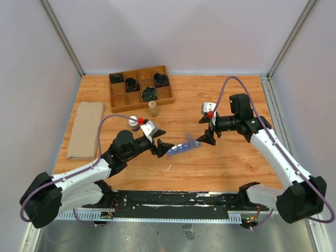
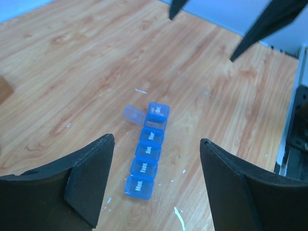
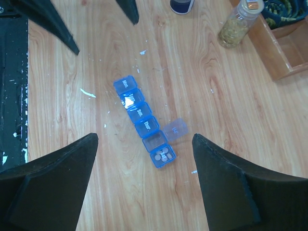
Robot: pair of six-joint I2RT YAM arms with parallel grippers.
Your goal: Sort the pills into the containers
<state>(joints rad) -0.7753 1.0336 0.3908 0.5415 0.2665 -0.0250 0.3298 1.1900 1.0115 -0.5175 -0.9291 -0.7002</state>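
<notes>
1. Between the wide-spread, empty fingers of the left gripper [image 2: 156, 141] lies the organizer [image 2: 147, 159], flat on the table [image 2: 72, 72] and touching neither finger.
2. Across from it, the right gripper [image 3: 144, 137] is spread just as wide and holds nothing. In its own view the organizer also sits below and between its fingers.
3. From above, the two grippers face each other, one near each end of the organizer.
4. Toward the right gripper's end, one lid [image 3: 174, 130] is flipped out sideways, and small pale pieces [image 3: 163, 155] show in the end compartment.
5. Just behind the left gripper stands the bottle [image 1: 134, 122].
6. Farther out, the vial [image 1: 153, 108] stands upright with the pills [image 3: 230, 36] inside, close against the tray [image 1: 140, 88].
7. Left of the left arm lies a cloth [image 1: 85, 129].
</notes>
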